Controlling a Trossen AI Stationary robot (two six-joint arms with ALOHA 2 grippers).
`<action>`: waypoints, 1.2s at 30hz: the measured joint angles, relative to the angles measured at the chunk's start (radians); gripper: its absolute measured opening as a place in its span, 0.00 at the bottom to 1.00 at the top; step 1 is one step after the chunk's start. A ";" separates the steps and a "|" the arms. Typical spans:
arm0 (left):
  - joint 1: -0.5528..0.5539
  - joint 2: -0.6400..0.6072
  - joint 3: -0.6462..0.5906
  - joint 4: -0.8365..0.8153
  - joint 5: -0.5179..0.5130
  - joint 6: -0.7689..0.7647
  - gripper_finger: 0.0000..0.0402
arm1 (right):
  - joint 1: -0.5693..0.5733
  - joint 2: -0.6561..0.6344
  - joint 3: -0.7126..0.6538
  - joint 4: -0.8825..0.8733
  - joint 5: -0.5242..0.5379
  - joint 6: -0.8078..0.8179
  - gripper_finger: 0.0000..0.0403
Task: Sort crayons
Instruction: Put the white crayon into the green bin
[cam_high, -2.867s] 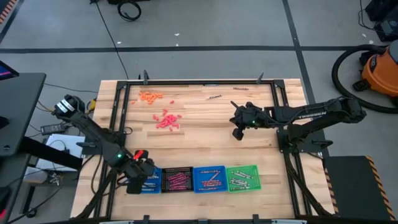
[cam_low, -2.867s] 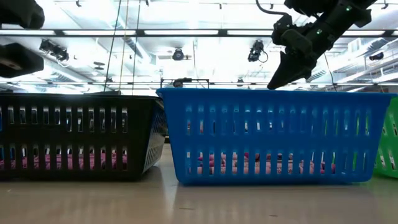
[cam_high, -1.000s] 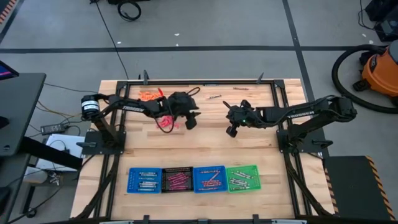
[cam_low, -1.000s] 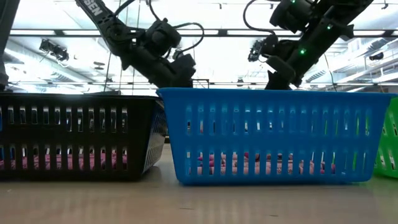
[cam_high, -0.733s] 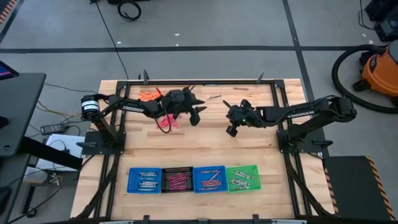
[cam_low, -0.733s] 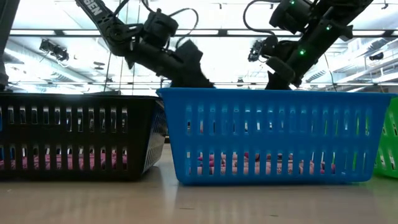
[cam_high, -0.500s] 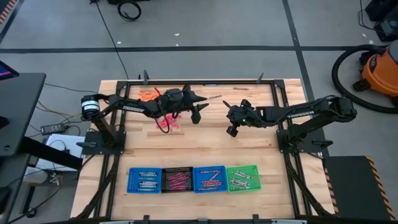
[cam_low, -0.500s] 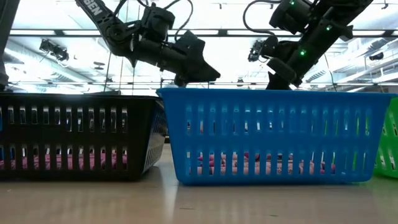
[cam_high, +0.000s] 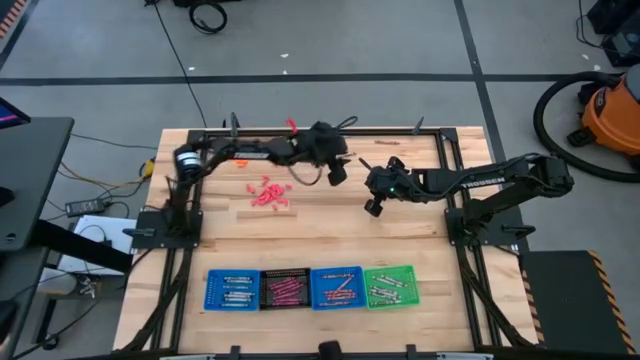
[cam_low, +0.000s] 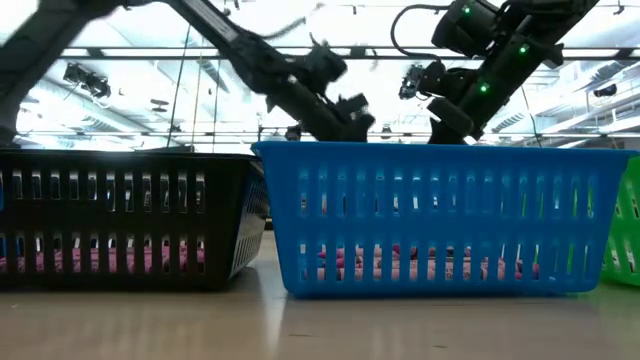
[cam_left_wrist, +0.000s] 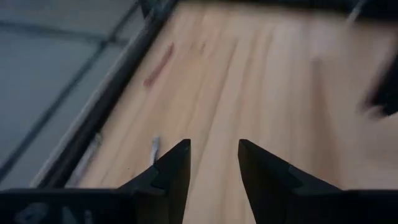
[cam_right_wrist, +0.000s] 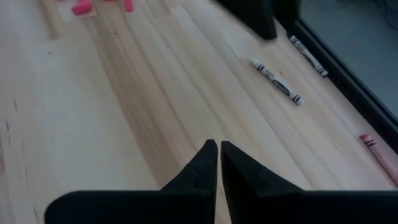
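Loose pieces lie flat on the wooden table: a pink pile (cam_high: 268, 192), a few orange ones (cam_high: 240, 159) under my left arm, and a maroon crayon (cam_high: 388, 142) by the far edge. My left gripper (cam_high: 336, 172) hovers open over the far middle of the table. The left wrist view shows it (cam_left_wrist: 213, 148) empty, with a grey crayon (cam_left_wrist: 155, 148) and a maroon crayon (cam_left_wrist: 158, 64) ahead of it. My right gripper (cam_high: 372, 206) hangs shut and empty right of centre. Beyond its fingers (cam_right_wrist: 217, 148) lie two grey crayons (cam_right_wrist: 277, 81) (cam_right_wrist: 306, 56) and a pink one (cam_right_wrist: 373, 148).
Four trays holding sorted crayons stand in a row at the near edge: blue (cam_high: 232, 290), black (cam_high: 284, 290), blue (cam_high: 336, 287) and green (cam_high: 390, 285). A black frame (cam_high: 330, 131) rims the table. Bare wood lies between the trays and the arms.
My left gripper has swung from above the left blue tray toward the table's right and far edge, rising a little, and now hangs close to my right gripper. It has opened partway. The crayons have not moved.
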 joint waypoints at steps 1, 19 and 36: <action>0.009 0.033 0.041 -0.044 0.002 0.000 0.36 | 0.000 0.000 0.000 -0.004 0.000 -0.001 0.07; 0.090 0.308 0.463 -0.575 0.083 0.022 0.36 | -0.188 -0.006 -0.023 0.040 -0.128 -0.169 0.07; 0.067 0.153 0.236 -0.496 0.133 0.070 0.36 | -0.440 0.282 0.039 0.346 -0.423 -0.310 0.05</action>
